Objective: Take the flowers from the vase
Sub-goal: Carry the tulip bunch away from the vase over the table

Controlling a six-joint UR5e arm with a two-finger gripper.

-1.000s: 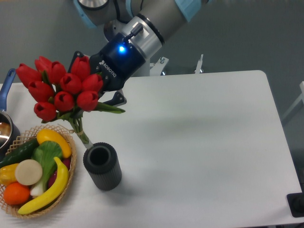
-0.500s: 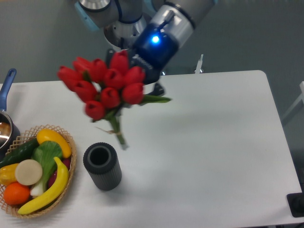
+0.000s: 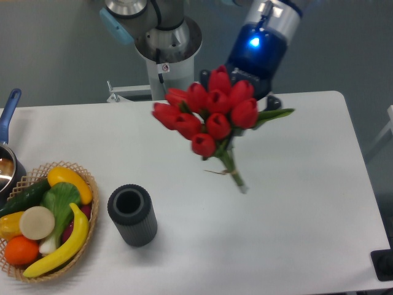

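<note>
In the fixed camera's view, the gripper [image 3: 261, 98] hung above the far middle of the white tabletop [image 3: 295, 203], its dark body lit by a blue lamp, and its fingers were mostly hidden behind the flowers [image 3: 209, 117]. The bunch of red tulip buds was carried in the air directly in front of and below the gripper, tilted, with the buds spreading toward the left and the bound pale green stems pointing down and to the right, their end above the tabletop near its middle. A green leaf stuck out to the right just under the gripper. The gripper appeared closed on the bunch near the top of the stems, though the contact itself was covered by the buds. The vase [image 3: 132, 215] stood upright on the tabletop at the near left, well apart from the flowers, its round mouth open. Just left of it sat a wicker basket [image 3: 86, 236] of fruit and vegetables, and a blue-handled pot [image 3: 8, 123] showed at the left edge.
</note>
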